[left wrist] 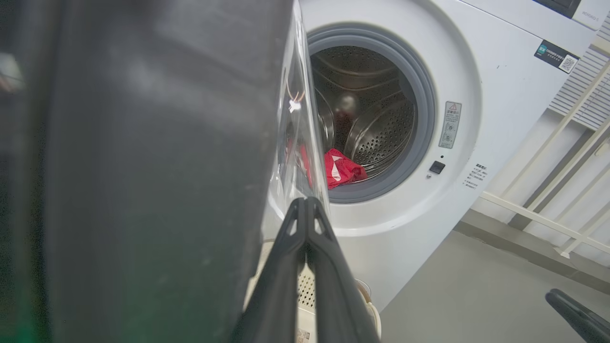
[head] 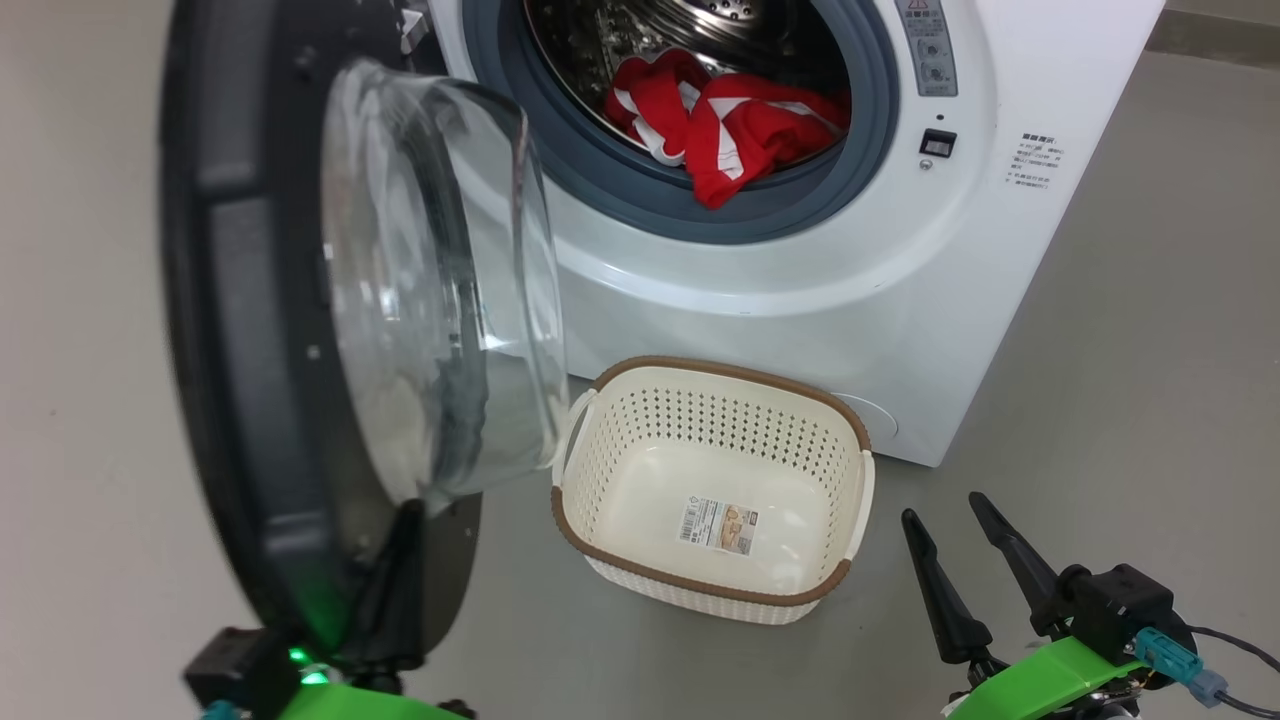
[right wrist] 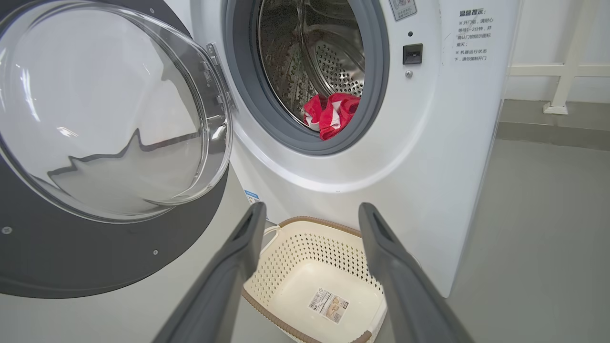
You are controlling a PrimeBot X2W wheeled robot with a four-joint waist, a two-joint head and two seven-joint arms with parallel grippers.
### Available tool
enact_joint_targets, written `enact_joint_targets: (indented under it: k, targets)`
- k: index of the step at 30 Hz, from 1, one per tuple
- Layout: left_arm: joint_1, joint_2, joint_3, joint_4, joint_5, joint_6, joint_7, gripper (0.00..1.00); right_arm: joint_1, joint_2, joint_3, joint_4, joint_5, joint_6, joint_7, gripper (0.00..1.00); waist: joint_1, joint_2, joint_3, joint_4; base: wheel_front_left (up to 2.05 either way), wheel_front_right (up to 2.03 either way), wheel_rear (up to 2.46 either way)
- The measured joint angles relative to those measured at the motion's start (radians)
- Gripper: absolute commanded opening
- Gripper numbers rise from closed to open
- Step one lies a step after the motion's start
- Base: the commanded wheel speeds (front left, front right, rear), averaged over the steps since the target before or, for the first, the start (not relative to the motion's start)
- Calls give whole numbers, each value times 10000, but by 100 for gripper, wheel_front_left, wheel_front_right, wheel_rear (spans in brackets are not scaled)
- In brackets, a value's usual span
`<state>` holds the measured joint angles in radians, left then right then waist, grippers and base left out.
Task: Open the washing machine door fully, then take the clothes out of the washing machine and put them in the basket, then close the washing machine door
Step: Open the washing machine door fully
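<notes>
Currently clenched: left gripper point(left wrist: 306, 206), lower centre of its own wrist view, both dark fingers pressed flat together with nothing pinched between them. Tips just beside the edge of the clear glass bowl of the washing machine door point(head: 235, 330); contact with the door hard to judge. In the head view, at the lower left, rising against the door's lower inner face, just under the bowl. Door swung out across the left side of that view, black rim nearly edge-on, bowl bulging toward the frame's middle.

Spread wide and holding nothing: right gripper point(head: 943, 512), lower right of the head view, fingers pointing up the frame. Just to its left, apart from it, the basket point(head: 720, 373) on the floor point(head: 1100, 400), bottom centre, close to the front of the washing machine point(head: 800, 300), with a paper label point(head: 720, 524) on its bare bottom. In the right wrist view, framed between the two open fingers, low in the frame.

Well above both grippers, upper centre of the head view: the clothes point(head: 730, 130), red with white stripes, heaped in the machine's opening, one fold drooping over the grey seal point(head: 640, 190).
</notes>
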<state>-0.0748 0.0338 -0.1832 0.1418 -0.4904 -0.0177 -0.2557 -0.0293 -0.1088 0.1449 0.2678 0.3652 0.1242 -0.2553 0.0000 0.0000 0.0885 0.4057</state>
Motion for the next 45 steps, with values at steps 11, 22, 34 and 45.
enact_joint_targets:
  k: [11,22,34,45]
  targets:
    - [68,-27,2462,324,441,-197,-2,0,-3,-2,15,-12,0,0,0,100,0,0,215,-106,0,0,0]
    - [-865,-155,4907,1047,1133,-625,0,0,-222,-148,0,-84,-4,0,0,100,0,0,693,-240,0,0,0]
    - [-2624,-180,7442,2006,2178,-988,-12,0,-610,-339,23,-94,-4,0,0,100,0,0,1255,-385,0,0,0]
    - [-3661,437,8930,3208,2535,-1076,-13,0,-779,-393,54,-88,-6,0,0,100,0,0,1470,-618,0,0,0]
